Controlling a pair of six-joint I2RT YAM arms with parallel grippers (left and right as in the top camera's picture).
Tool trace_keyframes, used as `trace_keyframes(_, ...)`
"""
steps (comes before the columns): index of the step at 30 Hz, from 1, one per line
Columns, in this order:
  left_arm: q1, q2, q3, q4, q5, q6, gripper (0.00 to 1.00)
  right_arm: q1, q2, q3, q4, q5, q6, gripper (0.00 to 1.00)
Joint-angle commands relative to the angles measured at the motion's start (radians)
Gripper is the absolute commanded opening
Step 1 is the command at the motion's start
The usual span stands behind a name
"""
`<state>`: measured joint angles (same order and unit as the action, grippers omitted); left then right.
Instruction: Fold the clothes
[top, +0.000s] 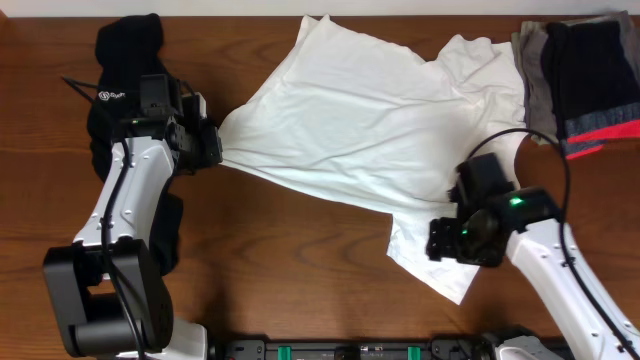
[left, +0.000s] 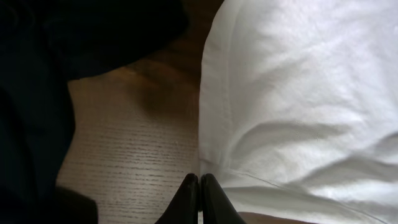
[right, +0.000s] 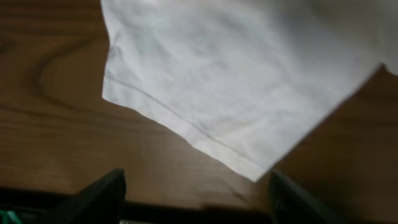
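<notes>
One shirt (top: 360, 110), white, spread flat across the middle of the table (top: 300, 290), long axis running from the left edge down to the lower right.

Far left: black garment (top: 120, 60), heaped, clear of the coming move.

Left gripper (top: 212, 150): clamped on the shirt's left edge, cloth drawn to a point at the tips. In the wrist view, fingertips (left: 189, 193) pressed together right at the hem.

Centre: plain cloth with a few shallow creases, upper part reaching the far table edge.

Right gripper (top: 442, 240): poised at the lower right flap, spread wide, holding nothing. In the wrist view, fingers (right: 106, 193) standing either side of a hemmed corner (right: 249, 168), the corner lying just ahead on the wood, between them and somewhat toward the right one.

Far right: folded stack (top: 585, 80), touching or overlapping the shirt's upper right sleeve, hard to tell which.

Judged step: securing a second hold. Calls for a short move left and descent onto the flap's other, left corner, right arm plainly the nearer, before any fold toward the pinched left edge.
</notes>
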<state>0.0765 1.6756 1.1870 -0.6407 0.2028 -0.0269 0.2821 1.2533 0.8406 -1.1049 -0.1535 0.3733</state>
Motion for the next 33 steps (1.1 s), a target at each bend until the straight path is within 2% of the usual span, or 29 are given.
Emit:
trace_keyframes(1, 0.003, 0.0, -0.002, 0.014, -0.012, -0.013, 0.06, 0.068, -0.01, -0.052, 0.079, 0.02, 0.037, 0.72)
trace_keyframes(7, 0.003, 0.0, -0.002, 0.022, -0.013, -0.013, 0.06, 0.173, 0.0, -0.152, 0.286, 0.019, 0.037, 0.69)
trace_keyframes(16, 0.003, 0.004, -0.002, 0.029, -0.013, -0.013, 0.06, 0.299, 0.098, -0.189, 0.392, 0.039, -0.015, 0.67)
trace_keyframes(20, 0.003, 0.004, -0.002, 0.029, -0.013, -0.013, 0.06, 0.304, 0.146, -0.189, 0.421, 0.051, -0.014, 0.61)
trace_keyframes(25, 0.003, 0.004, -0.003, 0.029, -0.013, -0.013, 0.06, 0.304, 0.198, -0.188, 0.444, 0.102, 0.03, 0.47)
trace_keyframes(33, 0.003, 0.004, -0.003, 0.03, -0.013, -0.013, 0.06, 0.305, 0.238, -0.188, 0.508, 0.104, 0.034, 0.47)
